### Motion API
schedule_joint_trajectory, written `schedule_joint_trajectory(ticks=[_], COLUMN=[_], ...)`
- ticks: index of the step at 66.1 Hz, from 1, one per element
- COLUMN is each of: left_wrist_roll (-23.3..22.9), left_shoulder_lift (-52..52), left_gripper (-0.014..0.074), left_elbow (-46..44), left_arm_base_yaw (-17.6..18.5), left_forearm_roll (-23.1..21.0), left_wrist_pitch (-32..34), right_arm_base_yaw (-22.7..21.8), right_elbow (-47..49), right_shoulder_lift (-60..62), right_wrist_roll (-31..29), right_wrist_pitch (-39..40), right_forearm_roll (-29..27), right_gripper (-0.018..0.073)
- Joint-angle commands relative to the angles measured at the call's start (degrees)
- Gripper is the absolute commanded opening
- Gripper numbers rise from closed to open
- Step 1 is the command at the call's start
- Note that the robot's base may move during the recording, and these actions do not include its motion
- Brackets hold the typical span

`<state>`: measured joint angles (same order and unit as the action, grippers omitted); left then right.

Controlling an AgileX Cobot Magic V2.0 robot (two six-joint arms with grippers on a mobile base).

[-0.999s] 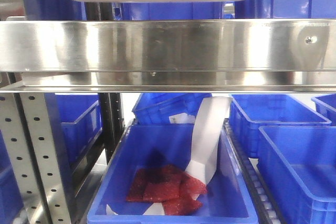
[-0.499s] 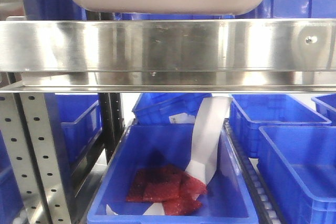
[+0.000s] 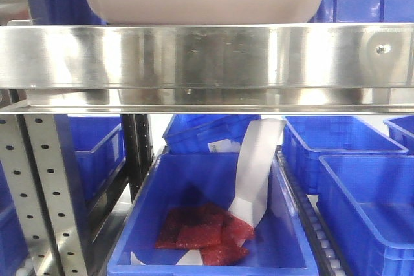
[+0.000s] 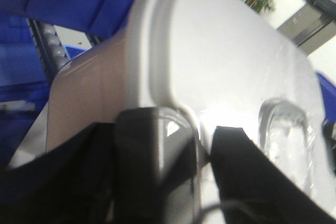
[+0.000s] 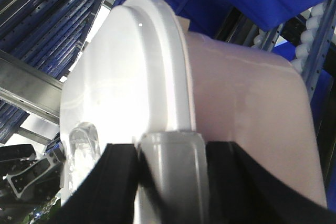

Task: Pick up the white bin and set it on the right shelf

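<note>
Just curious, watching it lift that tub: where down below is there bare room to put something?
The blue crate on the right looks bare inside. The middle crate is crowded with red packets and a white strip.

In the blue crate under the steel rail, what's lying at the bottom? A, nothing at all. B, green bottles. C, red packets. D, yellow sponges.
C: the front view shows flat red packets on the floor of the open blue crate, with a white paper strip leaning over them.
</note>
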<state>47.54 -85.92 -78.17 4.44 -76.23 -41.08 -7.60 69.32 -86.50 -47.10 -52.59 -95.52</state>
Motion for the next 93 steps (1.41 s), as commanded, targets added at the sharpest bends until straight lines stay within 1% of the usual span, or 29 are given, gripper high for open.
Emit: schedule_joint_trajectory(ticks=[1,4,14,18,31,39,42,45,48,50,53,58,60,61,62,65,69,73,78,81,85,89,91,93], left_wrist_roll=[1.60,1.60,1.60,1.60,1.60,1.60,1.60,1.60,1.60,1.60,1.60,1.60,1.60,1.60,1.60,1.60,1.60,1.60,1.60,1.60,0.25,-0.65,-0.65,-0.65], left_shoulder_lift=[2.23,2.23,2.23,2.23,2.23,2.23,2.23,2.23,2.23,2.23,2.23,2.23,2.23,2.23,2.23,2.23,2.23,2.23,2.23,2.63,4.12,6.07,7.07,8.21], left_gripper=[0.0366,0.0385,0.0390,0.0390,0.0390,0.0388,0.0375,0.0342,0.0289,0.0235,0.0143,-0.0052,-0.0115,-0.0136,-0.0130,-0.0111,-0.0119,-0.0118,-0.0118,-0.0118,-0.0118,-0.0118,-0.0118,-0.0118], left_elbow=[-2.05,-1.93,-1.05,-0.68,-0.29,-0.29,-0.29,-0.29,-0.29,-0.29,-0.29,-0.29,-0.29,-0.29,-0.29,-0.29,-0.29,-0.29,-0.29,-0.41,-0.42,-0.42,-0.42,-0.42], left_arm_base_yaw=[0.81,0.81,0.81,0.54,0.42,0.42,0.42,0.42,0.42,0.42,0.42,0.42,0.42,0.42,0.42,0.42,0.42,0.42,0.42,0.42,0.64,1.40,2.05,3.07], left_forearm_roll=[-2.46,-2.16,-1.64,-1.64,-0.66,-0.66,-0.66,-0.53,0.02,0.64,1.21,1.33,1.22,1.22,1.22,1.22,0.90,0.90,1.04,1.04,1.84,2.77,3.82,5.44], left_wrist_pitch=[0.62,1.06,4.49,6.07,9.80,10.05,10.05,10.05,10.05,10.05,10.05,10.05,10.05,10.05,10.05,10.70,12.53,12.92,12.92,13.46,16.51,20.90,23.49,26.50], right_arm_base_yaw=[0.48,0.48,0.42,0.42,0.42,0.30,0.30,0.30,0.30,0.30,0.30,0.30,0.30,0.30,0.30,0.30,0.30,0.30,0.30,0.47,0.69,1.36,1.84,2.17], right_elbow=[2.26,2.26,2.26,2.19,2.18,2.18,2.18,2.18,2.18,2.18,2.18,2.18,2.18,2.18,2.18,2.18,2.18,2.18,2.18,2.18,2.18,2.18,2.18,2.18], right_shoulder_lift=[2.67,2.67,2.67,2.67,2.67,2.67,2.67,2.67,2.67,2.67,2.67,2.67,2.67,2.67,2.67,2.67,2.61,2.56,2.97,4.39,7.06,10.41,12.09,13.66], right_wrist_roll=[-1.13,-1.13,-1.13,-1.13,-1.13,-1.18,-1.39,-2.10,-2.62,-2.75,-3.00,-3.06,-3.06,-3.06,-3.06,-3.06,-3.06,-3.06,-3.17,-3.44,-3.44,-3.44,-3.44,-3.44], right_wrist_pitch=[-1.95,-1.49,2.34,4.44,11.16,11.76,11.62,11.62,12.01,12.16,12.40,12.45,12.51,12.58,12.73,13.10,13.39,12.79,11.98,13.04,16.07,20.85,24.68,26.88], right_forearm_roll=[-5.46,-5.29,-2.89,-1.52,0.96,1.42,1.42,1.42,1.42,1.42,1.42,1.42,1.42,1.42,1.42,1.42,1.42,1.42,3.03,6.22,9.84,13.11,15.00,16.44], right_gripper=[0.0366,0.0389,0.0578,0.0627,0.0634,0.0633,0.0629,0.0608,0.0547,0.0501,0.0396,0.0174,0.0109,0.0084,0.0054,0.0052,0.0054,0.0054,0.0060,0.0062,0.0064,0.0064,0.0064,0.0064])
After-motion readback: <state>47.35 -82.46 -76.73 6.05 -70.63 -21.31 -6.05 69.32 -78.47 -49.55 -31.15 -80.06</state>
